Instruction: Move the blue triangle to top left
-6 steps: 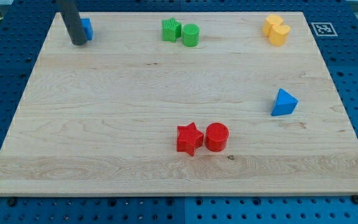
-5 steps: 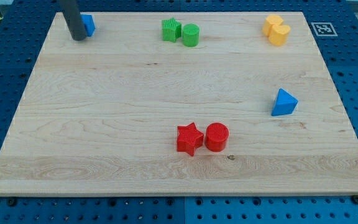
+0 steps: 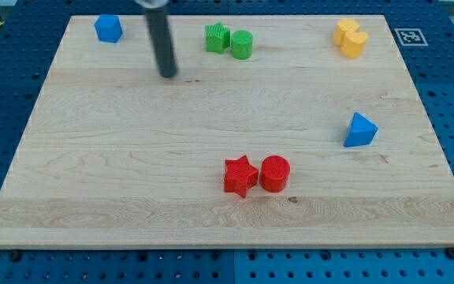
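The blue triangle (image 3: 359, 131) lies near the board's right edge, about mid-height. My tip (image 3: 168, 75) stands on the board in the upper left part, far to the left of the triangle and above it. A second blue block (image 3: 109, 28), of unclear shape, sits in the top left corner, left of my tip and apart from it.
A green star (image 3: 217, 37) and a green cylinder (image 3: 242, 44) touch at the top middle, just right of my tip. Two yellow blocks (image 3: 351, 38) sit at the top right. A red star (image 3: 240, 176) and a red cylinder (image 3: 275, 173) touch at the lower middle.
My tip has moved right and down, away from the blue block in the top left corner, which is now fully in view. That block has moved a little up the board; no other block has visibly moved.
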Controlling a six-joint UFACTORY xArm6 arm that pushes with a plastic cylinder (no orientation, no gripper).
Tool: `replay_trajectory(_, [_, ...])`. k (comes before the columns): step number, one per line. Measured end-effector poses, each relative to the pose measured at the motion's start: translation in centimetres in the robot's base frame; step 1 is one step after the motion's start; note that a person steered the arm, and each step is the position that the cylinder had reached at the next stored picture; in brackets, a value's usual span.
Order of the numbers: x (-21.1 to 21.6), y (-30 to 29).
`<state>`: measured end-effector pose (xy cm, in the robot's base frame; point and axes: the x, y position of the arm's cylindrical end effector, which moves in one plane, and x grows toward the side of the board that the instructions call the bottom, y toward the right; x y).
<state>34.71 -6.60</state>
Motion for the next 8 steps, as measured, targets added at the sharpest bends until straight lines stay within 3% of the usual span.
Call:
replay_trajectory(3, [6.5,27.0])
replay_trajectory(5, [13.5,28.0])
replay_trajectory(8, [13.6,27.7])
